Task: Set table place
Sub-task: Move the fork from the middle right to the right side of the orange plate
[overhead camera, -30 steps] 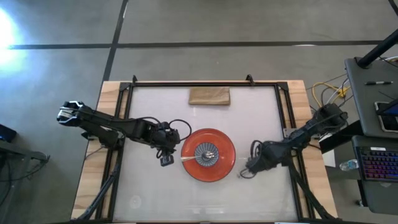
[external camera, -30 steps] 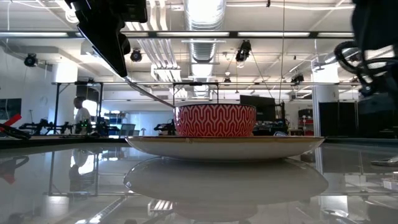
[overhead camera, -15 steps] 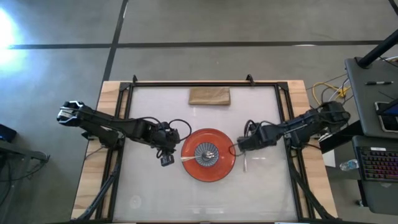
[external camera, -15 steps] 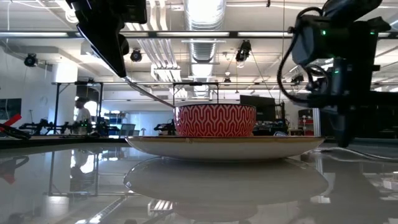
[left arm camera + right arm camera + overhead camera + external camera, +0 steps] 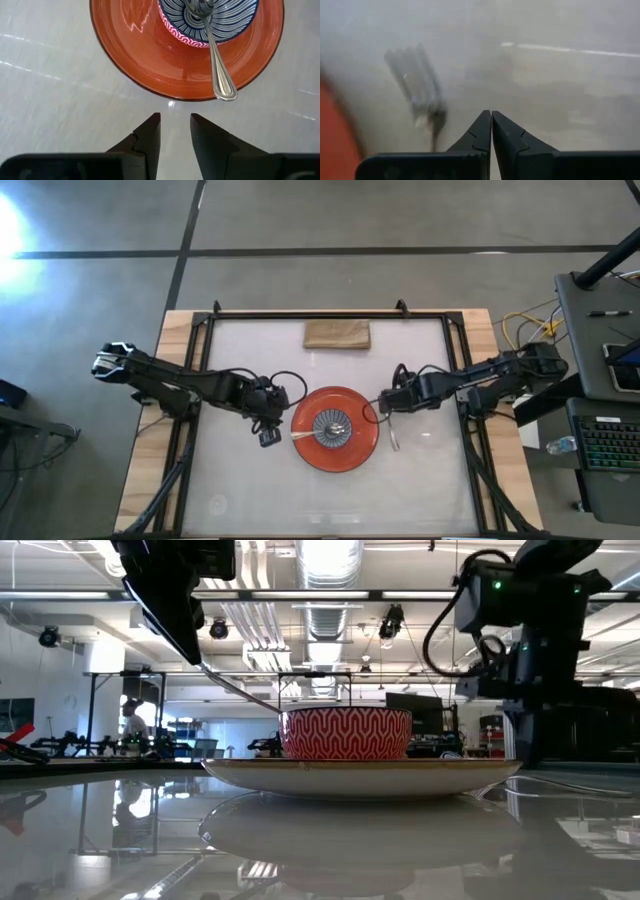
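A red plate point(image 5: 352, 448) lies mid-table with a patterned bowl point(image 5: 332, 423) on it. A spoon point(image 5: 216, 60) stands in the bowl, its handle leaning over the bowl's rim toward the plate's left edge. A fork point(image 5: 394, 439) lies flat on the table just right of the plate and shows blurred in the right wrist view point(image 5: 417, 85). My left gripper point(image 5: 272, 430) hovers at the plate's left edge, its fingers point(image 5: 150, 132) a little apart and empty. My right gripper point(image 5: 382, 407) is shut and empty at the plate's right rim, on the far side of the fork.
A folded brown napkin point(image 5: 337, 334) lies near the table's far edge. A black metal frame point(image 5: 330, 314) borders the white table. A dark desk with a keyboard point(image 5: 610, 442) stands beyond the right edge. The low view shows the plate point(image 5: 360, 775) and bowl point(image 5: 345, 733) between both arms.
My right gripper has gone from the table right of the plate toward the far edge and toward the plate's right rim. The fork now lies uncovered on the table.
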Controlling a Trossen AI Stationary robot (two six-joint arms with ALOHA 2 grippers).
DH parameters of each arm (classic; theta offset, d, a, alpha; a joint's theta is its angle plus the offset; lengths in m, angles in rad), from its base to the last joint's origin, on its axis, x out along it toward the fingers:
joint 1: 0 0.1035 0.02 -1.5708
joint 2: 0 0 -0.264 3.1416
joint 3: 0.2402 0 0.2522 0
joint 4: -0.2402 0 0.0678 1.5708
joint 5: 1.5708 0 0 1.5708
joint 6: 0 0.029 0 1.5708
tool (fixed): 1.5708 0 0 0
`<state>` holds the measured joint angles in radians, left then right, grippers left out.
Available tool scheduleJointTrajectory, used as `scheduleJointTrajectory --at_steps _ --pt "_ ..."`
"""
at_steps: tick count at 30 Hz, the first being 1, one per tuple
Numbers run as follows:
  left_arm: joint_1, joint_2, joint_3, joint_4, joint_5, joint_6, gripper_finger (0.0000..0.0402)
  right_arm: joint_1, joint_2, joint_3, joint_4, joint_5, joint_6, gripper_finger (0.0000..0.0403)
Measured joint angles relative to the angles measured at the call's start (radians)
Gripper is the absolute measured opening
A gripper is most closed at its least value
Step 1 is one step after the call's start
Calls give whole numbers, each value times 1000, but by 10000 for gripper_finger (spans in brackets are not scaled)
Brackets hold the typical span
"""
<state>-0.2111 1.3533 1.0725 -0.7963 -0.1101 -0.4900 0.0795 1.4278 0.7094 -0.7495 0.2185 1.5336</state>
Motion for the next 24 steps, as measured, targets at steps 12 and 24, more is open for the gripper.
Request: scheduleJointTrajectory --at_steps 12,24 --pt "0 0 0 2 0 -4 91 141 -30 2 9 -134 75 8" --pt "0 0 0 2 0 -2 91 337 11 2 40 -147 315 8"
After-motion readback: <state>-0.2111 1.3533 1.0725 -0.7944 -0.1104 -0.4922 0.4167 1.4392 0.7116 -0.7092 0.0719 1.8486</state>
